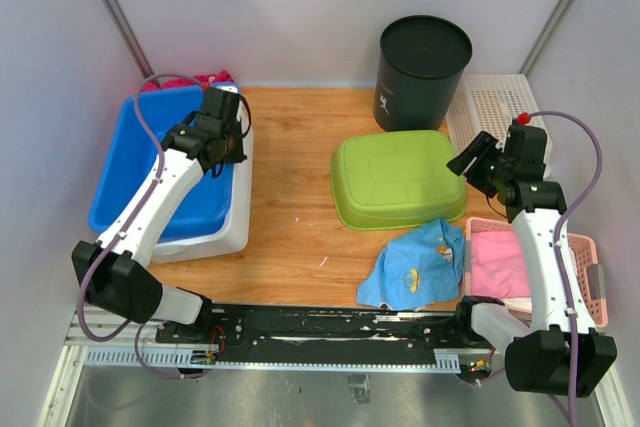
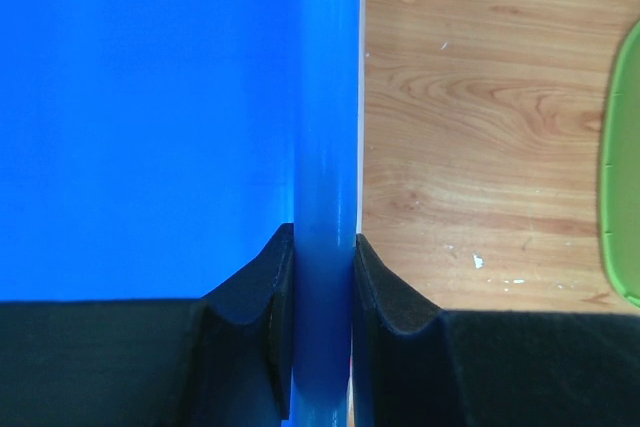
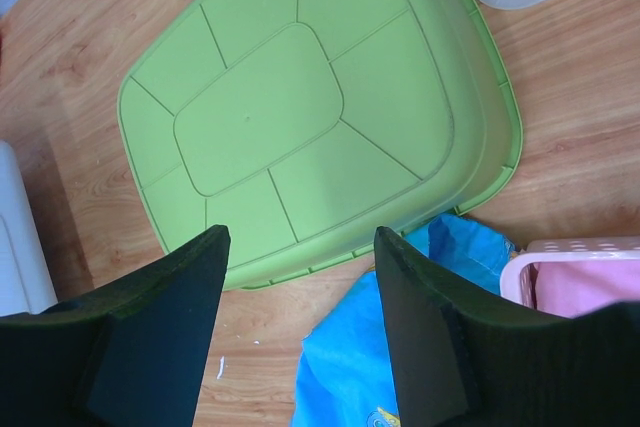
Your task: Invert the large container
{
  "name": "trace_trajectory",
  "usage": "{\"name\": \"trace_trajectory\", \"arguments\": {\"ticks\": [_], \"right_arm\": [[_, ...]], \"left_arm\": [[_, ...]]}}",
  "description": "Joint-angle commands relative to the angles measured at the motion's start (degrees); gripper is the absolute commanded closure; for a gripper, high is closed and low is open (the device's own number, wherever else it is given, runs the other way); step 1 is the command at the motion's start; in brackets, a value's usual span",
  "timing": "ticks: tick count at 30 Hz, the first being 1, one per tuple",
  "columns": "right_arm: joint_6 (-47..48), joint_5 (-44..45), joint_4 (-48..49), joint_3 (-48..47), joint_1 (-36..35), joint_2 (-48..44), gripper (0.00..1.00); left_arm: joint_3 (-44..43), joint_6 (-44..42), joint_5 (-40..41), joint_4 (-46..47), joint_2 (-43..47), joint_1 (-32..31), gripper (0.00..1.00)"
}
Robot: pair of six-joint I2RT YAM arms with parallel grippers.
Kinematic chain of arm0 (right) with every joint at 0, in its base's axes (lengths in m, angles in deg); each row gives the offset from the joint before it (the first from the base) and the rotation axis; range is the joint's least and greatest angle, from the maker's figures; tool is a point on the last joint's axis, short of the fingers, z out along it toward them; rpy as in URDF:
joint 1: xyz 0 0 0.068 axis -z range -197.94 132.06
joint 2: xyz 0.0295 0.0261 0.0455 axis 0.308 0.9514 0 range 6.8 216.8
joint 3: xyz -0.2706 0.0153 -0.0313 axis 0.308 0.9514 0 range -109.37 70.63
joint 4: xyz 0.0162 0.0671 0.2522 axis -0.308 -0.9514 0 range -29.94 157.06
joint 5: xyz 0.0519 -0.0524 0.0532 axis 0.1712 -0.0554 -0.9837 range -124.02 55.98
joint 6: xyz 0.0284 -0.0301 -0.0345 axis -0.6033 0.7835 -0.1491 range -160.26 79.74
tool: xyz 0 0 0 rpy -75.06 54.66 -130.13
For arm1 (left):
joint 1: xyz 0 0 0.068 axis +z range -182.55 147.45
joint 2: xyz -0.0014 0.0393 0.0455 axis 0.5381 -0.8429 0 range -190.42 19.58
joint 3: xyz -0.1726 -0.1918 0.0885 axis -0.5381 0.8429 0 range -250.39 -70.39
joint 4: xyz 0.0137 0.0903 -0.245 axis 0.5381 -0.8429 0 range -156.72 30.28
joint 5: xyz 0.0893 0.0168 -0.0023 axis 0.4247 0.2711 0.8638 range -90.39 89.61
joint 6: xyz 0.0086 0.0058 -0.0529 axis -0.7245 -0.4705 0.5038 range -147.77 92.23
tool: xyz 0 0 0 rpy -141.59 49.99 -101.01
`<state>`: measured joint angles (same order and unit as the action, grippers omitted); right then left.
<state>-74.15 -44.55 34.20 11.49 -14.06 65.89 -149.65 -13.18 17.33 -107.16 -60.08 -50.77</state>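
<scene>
**Left gripper clamped on the blue tub's rim; right gripper spread above the green basin**

Two arms are at work. There is one of each other thing: blue tub (image 1: 150, 167), white tub (image 1: 235, 225), green basin (image 1: 398, 177), black bucket (image 1: 423, 72), white perforated basket (image 1: 490, 107), pink basket (image 1: 585, 267) and blue cloth (image 1: 415, 267).

The blue tub, the large container, stands mouth up at the left of the wooden table (image 1: 290, 197), resting in or on the white tub, whose side shows below and to the right of it. A red cloth (image 1: 205, 80) peeks out behind its far edge.

The left gripper (image 1: 225, 142) sits at the tub's right-hand rim. In the left wrist view its two pads pinch that rim (image 2: 325, 97), one inside the tub and one outside, both pressed against the plastic.

The right gripper (image 1: 470, 162) hangs over the right edge of the green basin with its fingers spread wide and nothing between them. The basin lies bottom up, its ribbed base facing the camera.

Bare wood runs between the tubs and the basin. The basin's right side is crowded: the bucket is just behind it, the white basket is beside its far corner, and the blue cloth touches its near corner and reaches the pink basket.
</scene>
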Motion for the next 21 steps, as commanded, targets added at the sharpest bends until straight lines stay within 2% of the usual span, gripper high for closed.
{"name": "trace_trajectory", "arguments": {"ticks": [1,3,6,10,11,13,14,17,21], "right_arm": [[-0.17,-0.94,-0.01,0.87,-0.8,-0.56,0.39],[0.02,-0.95,-0.09,0.93,-0.8,-0.7,0.39],[0.26,-0.54,-0.1,1.26,-0.8,-1.2,0.38],[0.59,-0.35,-0.31,1.33,-0.8,-1.45,0.38],[0.76,-0.34,-0.42,1.36,-0.8,-1.52,0.38],[0.9,-0.2,-0.45,1.47,-0.8,-1.61,0.38],[1.07,-0.2,-0.45,1.47,-0.8,-1.68,0.38],[1.33,-0.12,-0.67,1.42,-0.8,-1.66,0.38],[1.33,-0.14,-0.71,1.53,-0.8,-1.65,0.38]], "left_arm": [[-0.65,-3.65,3.97,1.22,-1.12,-0.55,0.99],[0.07,-3.06,1.46,2.03,-1.9,-0.57,0.97],[2.05,-2.9,-1.49,4.65,-2.06,-0.57,0.83],[4.66,-1.94,-5.26,7.86,-2.35,-0.33,0.81],[5.01,-1.63,-6.02,8.24,-2.6,-0.24,0.76],[5.6,-1.43,-7.16,8.85,-2.98,-0.2,0.59],[5.87,-1.29,-7.12,9.11,-3.04,-0.21,0.56],[6.48,-1.02,-6.79,9.2,-3.01,-0.15,0.55],[6.91,-0.7,-6.09,9.29,-2.19,-0.06,0.6]]}}
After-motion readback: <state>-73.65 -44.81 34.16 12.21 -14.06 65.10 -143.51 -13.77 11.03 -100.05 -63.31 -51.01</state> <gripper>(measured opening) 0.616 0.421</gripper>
